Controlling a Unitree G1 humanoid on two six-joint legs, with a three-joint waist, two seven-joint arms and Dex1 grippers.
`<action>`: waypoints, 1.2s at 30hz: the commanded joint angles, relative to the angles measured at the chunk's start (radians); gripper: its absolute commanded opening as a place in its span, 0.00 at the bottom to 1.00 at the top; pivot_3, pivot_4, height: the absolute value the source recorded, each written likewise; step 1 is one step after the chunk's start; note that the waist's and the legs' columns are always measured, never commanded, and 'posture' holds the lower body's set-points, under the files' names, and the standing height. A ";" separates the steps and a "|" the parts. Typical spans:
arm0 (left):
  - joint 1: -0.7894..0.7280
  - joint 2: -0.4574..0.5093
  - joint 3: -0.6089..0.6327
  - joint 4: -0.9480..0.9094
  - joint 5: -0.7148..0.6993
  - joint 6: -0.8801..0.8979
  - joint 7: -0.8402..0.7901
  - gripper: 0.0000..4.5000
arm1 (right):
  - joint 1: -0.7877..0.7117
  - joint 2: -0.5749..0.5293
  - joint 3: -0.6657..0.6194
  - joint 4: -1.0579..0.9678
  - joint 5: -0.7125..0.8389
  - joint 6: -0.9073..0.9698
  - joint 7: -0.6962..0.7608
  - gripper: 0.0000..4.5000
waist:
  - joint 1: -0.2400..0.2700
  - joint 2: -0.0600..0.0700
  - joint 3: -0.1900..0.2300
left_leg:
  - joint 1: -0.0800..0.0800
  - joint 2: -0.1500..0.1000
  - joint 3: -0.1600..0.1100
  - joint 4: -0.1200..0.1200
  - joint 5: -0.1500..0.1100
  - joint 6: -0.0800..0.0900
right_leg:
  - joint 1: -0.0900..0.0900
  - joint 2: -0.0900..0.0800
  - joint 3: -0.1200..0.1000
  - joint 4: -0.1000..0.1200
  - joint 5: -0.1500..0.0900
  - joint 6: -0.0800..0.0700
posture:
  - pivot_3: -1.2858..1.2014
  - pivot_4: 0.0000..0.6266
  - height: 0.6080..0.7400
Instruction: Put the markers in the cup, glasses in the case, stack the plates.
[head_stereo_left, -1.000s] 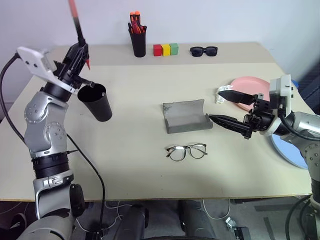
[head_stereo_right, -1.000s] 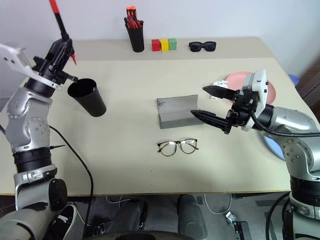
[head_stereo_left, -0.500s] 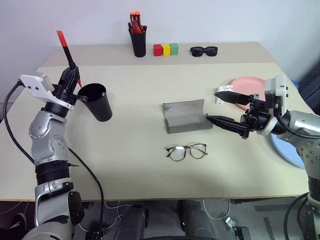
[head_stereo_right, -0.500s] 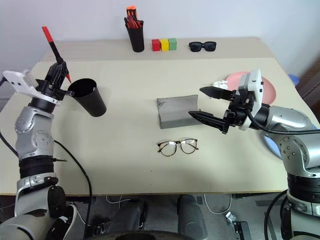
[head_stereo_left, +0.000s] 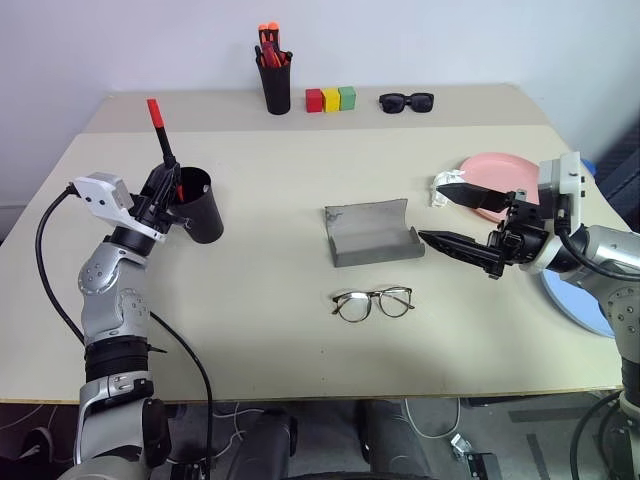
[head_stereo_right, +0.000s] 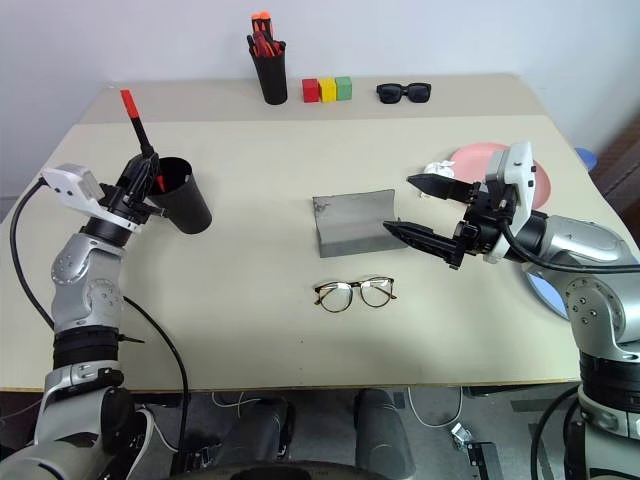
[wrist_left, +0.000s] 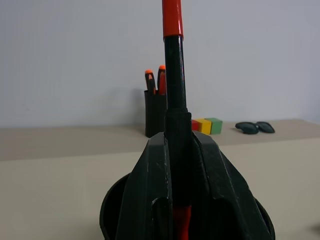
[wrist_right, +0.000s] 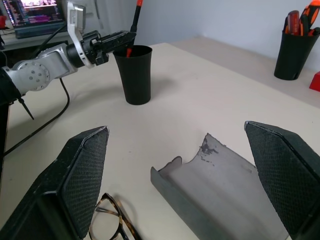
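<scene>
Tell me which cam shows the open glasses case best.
Right wrist view: the case lies close, between the right gripper's spread fingers, its open hollow interior and scuffed rim plain. The eye views show the case whole mid-table beside the eyeglasses, but smaller.

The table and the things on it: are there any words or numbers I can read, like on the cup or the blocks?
No readable text anywhere.
Cup: plain black, no label.
Marker in the left gripper: no print that can be read.
Colored blocks: plain faces.
Case: bare grey.
Screen in the right wrist view: something on it, too blurred to read.
</scene>
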 joint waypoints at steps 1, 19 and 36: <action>0.009 0.010 0.010 -0.017 -0.004 -0.029 -0.001 0.30 | -0.007 -0.009 -0.022 -0.029 0.013 -0.011 0.006 0.99 | 0.000 0.000 0.000 | 0.000 0.000 0.000 0.000 0.000 0.000 | 0.000 0.000 0.000 0.000 0.000 0.000 | 0.52 0.24 1.00; -0.034 0.105 -0.039 -0.311 -0.217 0.347 -0.080 0.99 | 0.009 -0.015 -0.036 -0.020 0.006 -0.017 0.021 0.99 | -0.001 0.000 0.000 | 0.000 0.000 0.000 0.000 0.000 0.000 | 0.000 0.000 0.000 0.000 0.000 0.000 | 0.52 0.24 1.00; -0.253 0.081 -0.394 -0.223 -0.072 0.444 -0.336 0.99 | 0.092 -0.015 -0.074 -0.061 -0.040 -0.049 -0.025 0.99 | -0.002 0.001 0.000 | 0.000 0.000 0.000 0.000 0.000 0.000 | 0.000 0.000 0.000 -0.001 0.000 0.000 | 0.52 0.24 1.00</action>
